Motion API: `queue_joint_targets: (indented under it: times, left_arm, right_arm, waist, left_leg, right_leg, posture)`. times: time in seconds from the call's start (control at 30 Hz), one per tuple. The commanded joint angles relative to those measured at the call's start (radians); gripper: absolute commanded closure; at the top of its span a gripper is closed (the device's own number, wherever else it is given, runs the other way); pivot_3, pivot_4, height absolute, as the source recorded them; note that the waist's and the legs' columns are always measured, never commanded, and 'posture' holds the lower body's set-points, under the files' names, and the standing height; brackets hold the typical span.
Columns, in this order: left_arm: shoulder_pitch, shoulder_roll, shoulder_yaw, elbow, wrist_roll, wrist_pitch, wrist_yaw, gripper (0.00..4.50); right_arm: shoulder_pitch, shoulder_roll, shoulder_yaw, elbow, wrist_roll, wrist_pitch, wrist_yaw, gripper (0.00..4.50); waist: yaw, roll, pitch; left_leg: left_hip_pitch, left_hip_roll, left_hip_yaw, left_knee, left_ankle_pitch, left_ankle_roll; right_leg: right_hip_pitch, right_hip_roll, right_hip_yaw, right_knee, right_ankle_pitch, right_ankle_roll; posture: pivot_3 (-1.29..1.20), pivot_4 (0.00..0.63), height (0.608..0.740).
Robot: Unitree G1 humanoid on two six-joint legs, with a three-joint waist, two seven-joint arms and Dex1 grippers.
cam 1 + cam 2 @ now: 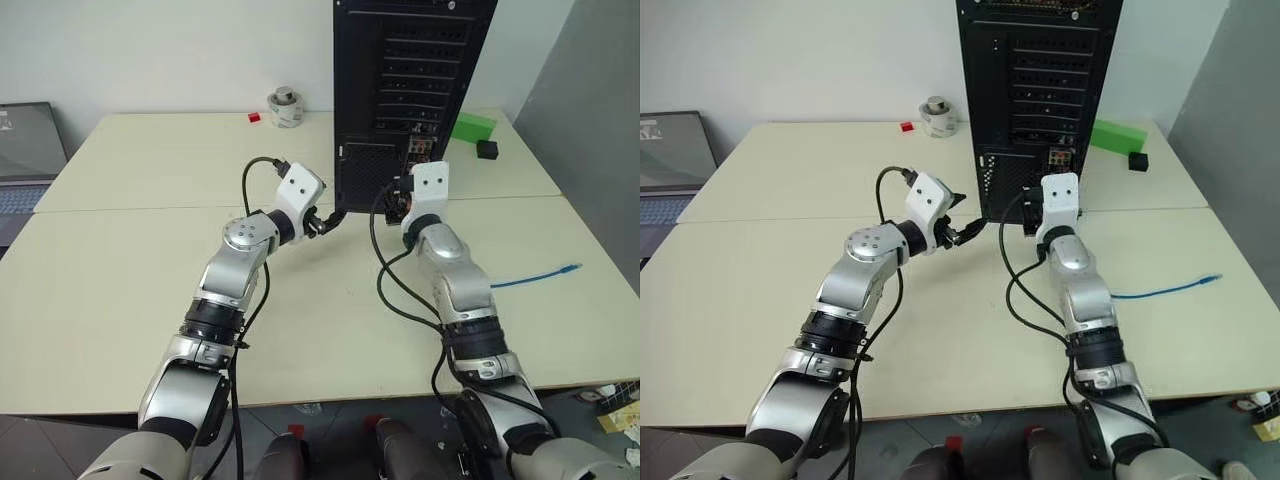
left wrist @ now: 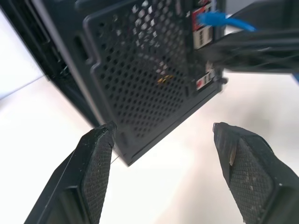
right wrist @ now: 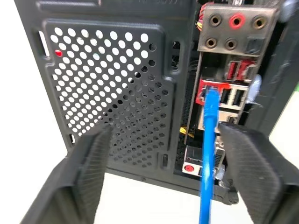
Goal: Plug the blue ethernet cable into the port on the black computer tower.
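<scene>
The black computer tower (image 1: pixel 410 80) stands upright at the back of the table, its rear facing me. In the right wrist view the blue ethernet cable (image 3: pixel 209 140) runs up into a red-framed port (image 3: pixel 202 87) on the tower's connector strip. My right gripper (image 3: pixel 167 128) is open, with one finger on each side of the cable and neither touching it. The rest of the cable (image 1: pixel 535 277) trails across the table to the right. My left gripper (image 2: pixel 163 128) is open and empty, just in front of the mesh vent (image 2: pixel 149 79) near the tower's lower corner.
A tape roll (image 1: pixel 285 108) and a small red piece (image 1: pixel 254 117) lie at the back left of the tower. A green block (image 1: pixel 473 127) and a small black box (image 1: pixel 487 150) sit to its right. A laptop (image 1: pixel 25 160) is at the far left.
</scene>
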Motion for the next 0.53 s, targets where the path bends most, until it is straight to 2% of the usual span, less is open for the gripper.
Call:
queue_joint_targets:
  times: [0.03, 0.2, 0.33, 0.53]
  left_arm:
    - [-0.012, 0.024, 0.017, -0.04, 0.013, -0.023, 0.003, 1.0]
    - [-0.037, 0.047, 0.053, -0.034, -0.013, 0.028, 0.0, 1.0]
    - [-0.042, 0.081, 0.066, -0.051, -0.037, 0.045, -0.045, 1.0]
    - [-0.032, 0.087, 0.088, -0.106, -0.104, 0.07, -0.113, 1.0]
  right_arm:
    - [0.014, -0.057, -0.002, -0.205, 0.028, 0.097, 0.068, 0.04]
    - [0.063, -0.185, -0.041, -0.366, 0.089, 0.18, 0.186, 0.04]
    - [0.104, -0.334, -0.1, -0.437, 0.151, 0.244, 0.306, 0.04]
    - [0.134, -0.425, -0.129, -0.465, 0.21, 0.252, 0.394, 0.04]
  waist:
    - [0.002, 0.0, 0.0]
    - [0.013, 0.0, 0.0]
    - [0.022, 0.0, 0.0]
    - [0.026, 0.0, 0.0]
  left_leg:
    - [0.0, 0.0, 0.0, 0.0, 0.0, 0.0]
    - [0.0, -0.001, -0.001, 0.0, 0.0, 0.0]
    - [0.0, -0.001, 0.0, 0.001, 0.0, 0.0]
    - [0.0, 0.0, 0.0, 0.001, 0.0, 0.0]
  right_leg:
    - [0.0, 0.0, 0.0, 0.0, 0.0, 0.0]
    - [0.0, 0.0, -0.001, 0.0, 0.0, 0.0]
    - [0.001, 0.004, -0.001, -0.001, 0.0, 0.0]
    - [0.001, 0.004, -0.001, -0.001, 0.0, 0.0]
  posture:
    - [0.0, 0.15, 0.74]
    - [0.0, 0.15, 0.74]
    - [0.0, 0.15, 0.74]
    - [0.0, 0.15, 0.74]
